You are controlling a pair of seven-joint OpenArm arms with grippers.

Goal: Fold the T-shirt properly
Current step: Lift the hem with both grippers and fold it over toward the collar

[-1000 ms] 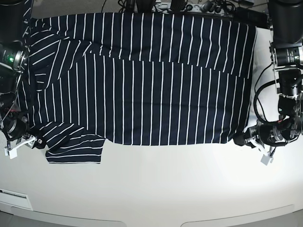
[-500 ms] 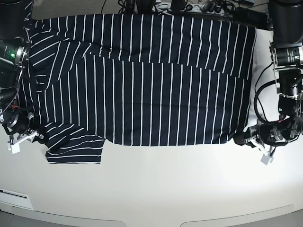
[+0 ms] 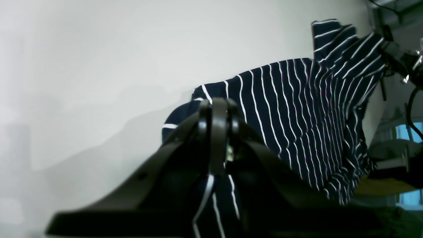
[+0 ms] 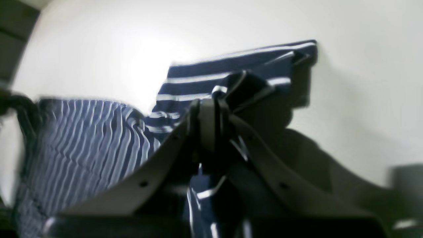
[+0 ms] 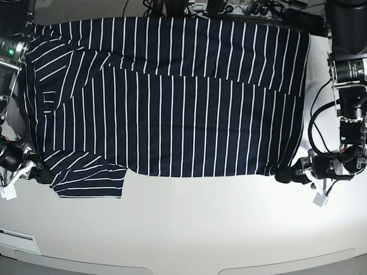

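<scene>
The T-shirt (image 5: 172, 103), dark navy with thin white stripes, lies spread flat across the white table, with one sleeve (image 5: 92, 180) sticking out at the near left. My right gripper (image 5: 39, 173) is at the shirt's left edge beside that sleeve. It is shut on the T-shirt, and the right wrist view shows striped cloth (image 4: 82, 132) pinched in that gripper (image 4: 211, 109). My left gripper (image 5: 282, 177) is at the near right hem corner, also shut on the T-shirt. In the left wrist view cloth (image 3: 297, 109) runs out from between its closed tips (image 3: 216, 112).
Bare white table (image 5: 183, 229) stretches from the shirt to the front edge. Cables and equipment (image 5: 229, 8) crowd the back edge behind the shirt. The arm columns (image 5: 347, 69) stand at both sides of the table.
My right gripper has closed on the shirt's left edge and shifted outward to the left, drawing the cloth with it. The left gripper stayed shut and slid slightly inward and up with the hem corner.
</scene>
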